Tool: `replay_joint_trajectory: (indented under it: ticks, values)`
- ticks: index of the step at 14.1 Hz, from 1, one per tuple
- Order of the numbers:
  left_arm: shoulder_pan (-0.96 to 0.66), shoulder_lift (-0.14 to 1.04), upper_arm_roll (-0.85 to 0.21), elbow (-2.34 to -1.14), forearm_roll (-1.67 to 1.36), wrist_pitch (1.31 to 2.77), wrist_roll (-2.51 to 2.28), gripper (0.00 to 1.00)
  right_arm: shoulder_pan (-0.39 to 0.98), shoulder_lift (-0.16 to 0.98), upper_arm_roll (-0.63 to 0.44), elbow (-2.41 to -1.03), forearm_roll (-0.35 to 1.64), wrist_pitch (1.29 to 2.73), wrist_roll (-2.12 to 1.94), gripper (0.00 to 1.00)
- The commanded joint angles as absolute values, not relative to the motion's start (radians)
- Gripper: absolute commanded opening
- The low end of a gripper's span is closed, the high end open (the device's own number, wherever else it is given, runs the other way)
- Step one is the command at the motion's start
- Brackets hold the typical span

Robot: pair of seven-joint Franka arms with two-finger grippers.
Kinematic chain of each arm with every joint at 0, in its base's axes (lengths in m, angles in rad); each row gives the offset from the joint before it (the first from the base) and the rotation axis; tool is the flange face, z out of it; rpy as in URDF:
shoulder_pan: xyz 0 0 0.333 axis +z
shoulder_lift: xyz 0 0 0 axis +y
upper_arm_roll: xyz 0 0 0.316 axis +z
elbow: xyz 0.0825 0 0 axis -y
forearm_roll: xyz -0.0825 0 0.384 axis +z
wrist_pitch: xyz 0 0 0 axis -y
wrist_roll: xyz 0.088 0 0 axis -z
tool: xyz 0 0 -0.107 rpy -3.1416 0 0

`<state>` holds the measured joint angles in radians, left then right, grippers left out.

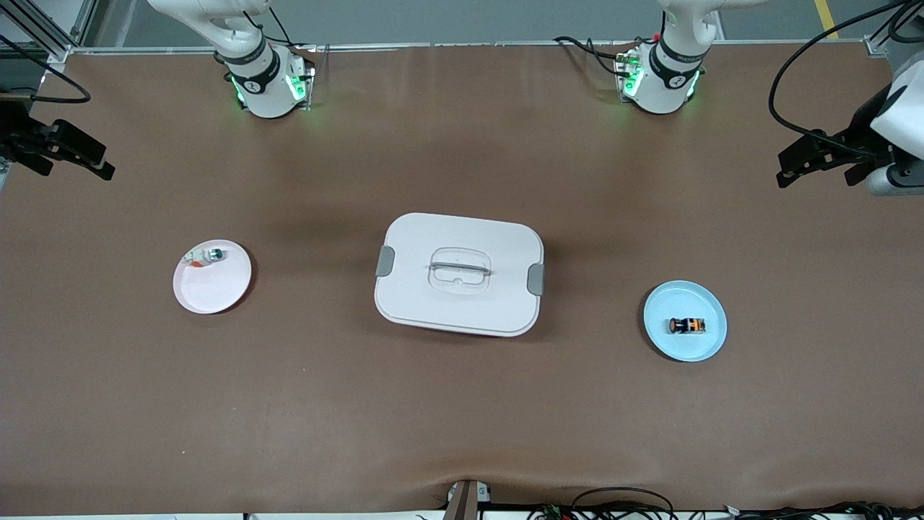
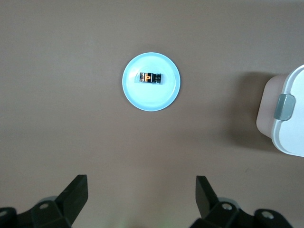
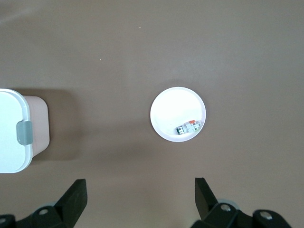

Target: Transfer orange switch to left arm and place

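Note:
A black-and-orange battery lies on its side on a light blue plate toward the left arm's end of the table. The white lidded box stands in the middle of the table between the two plates. My left gripper hangs open over bare table at its own end, well clear of the battery. My right gripper hangs open over bare table at the right arm's end. Neither holds anything.
A pale pink plate toward the right arm's end carries the orange switch, a small white part with an orange-red button. Brown table covering surrounds the box. Cables lie along the table's edge nearest the front camera.

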<state>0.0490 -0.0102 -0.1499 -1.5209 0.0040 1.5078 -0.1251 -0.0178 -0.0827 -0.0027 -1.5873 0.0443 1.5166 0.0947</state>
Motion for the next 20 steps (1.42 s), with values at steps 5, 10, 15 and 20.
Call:
replay_joint_trajectory:
  ticks: [5, 10, 15, 20]
  values:
    - [0.034, -0.069, -0.133, -1.582, -0.011, 1.525, -0.132, 1.00, -0.025, -0.112, -0.002, -1.618, 0.061, 1.526, 0.058, 1.00]
    - [0.038, -0.078, -0.133, -1.580, 0.003, 1.491, -0.123, 1.00, -0.026, -0.112, -0.003, -1.618, 0.060, 1.522, 0.058, 1.00]
    - [0.040, -0.081, -0.130, -1.575, 0.009, 1.471, -0.123, 1.00, -0.029, -0.110, -0.005, -1.618, 0.060, 1.509, 0.058, 1.00]
    - [0.040, -0.080, -0.129, -1.569, 0.032, 1.471, -0.124, 1.00, -0.037, -0.107, -0.005, -1.618, 0.057, 1.485, 0.060, 1.00]
